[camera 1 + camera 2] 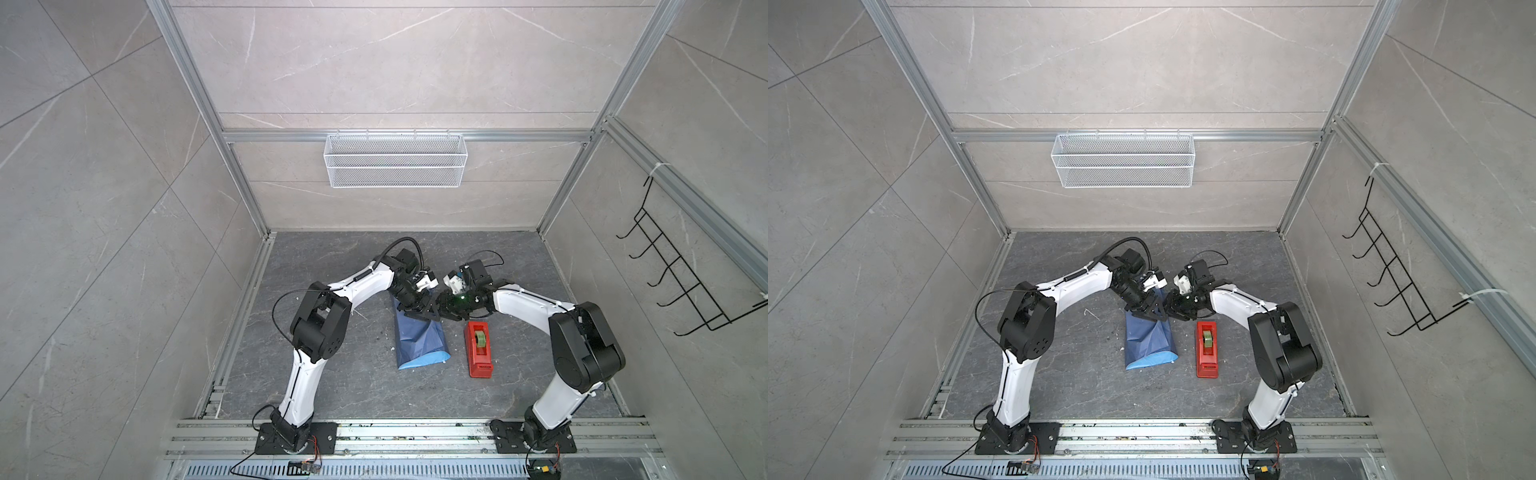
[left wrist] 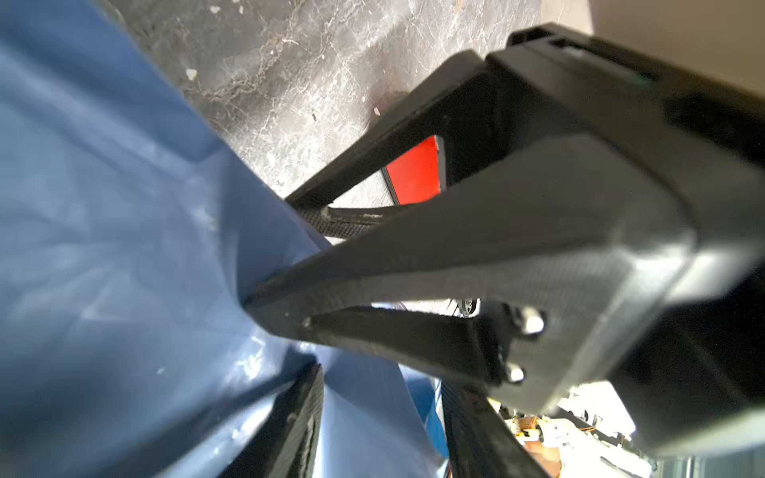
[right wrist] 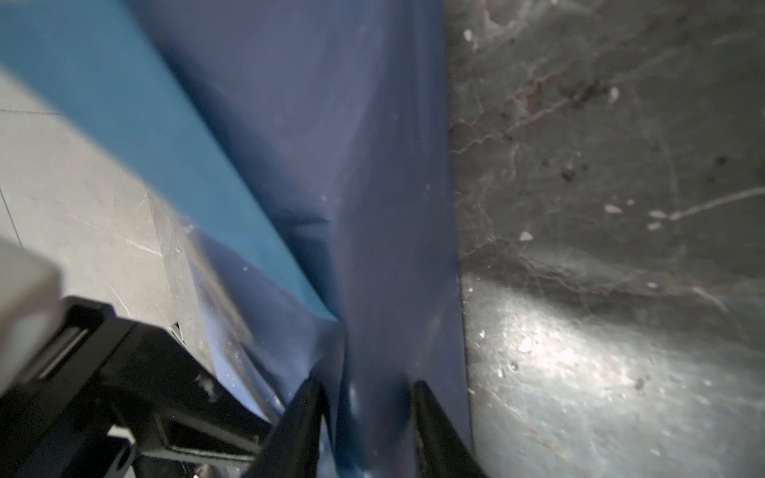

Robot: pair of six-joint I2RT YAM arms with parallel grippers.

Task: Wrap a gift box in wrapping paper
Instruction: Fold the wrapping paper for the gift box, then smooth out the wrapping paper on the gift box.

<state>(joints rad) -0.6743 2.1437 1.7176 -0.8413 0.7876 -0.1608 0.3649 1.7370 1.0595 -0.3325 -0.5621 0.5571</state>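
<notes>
The wrapping paper (image 1: 419, 340) (image 1: 1150, 340) lies folded into a long dark blue bundle in mid-floor, its light blue face showing at the near end. The gift box is hidden. Both grippers meet at the bundle's far end. My left gripper (image 1: 422, 312) (image 2: 385, 418) is open, with a paper flap (image 2: 364, 414) standing between its fingers. My right gripper (image 1: 439, 311) (image 3: 368, 401) faces it, and its fingers (image 3: 308, 414) are closing around a dark blue ridge of the paper (image 3: 372, 165). In the left wrist view the right gripper's fingertips (image 2: 265, 302) dig into the paper (image 2: 124, 248).
A red tape dispenser (image 1: 480, 349) (image 1: 1207, 349) (image 2: 414, 174) lies just right of the bundle, close under my right arm. A white wire basket (image 1: 395, 162) hangs on the back wall. A black hook rack (image 1: 681, 282) hangs on the right wall.
</notes>
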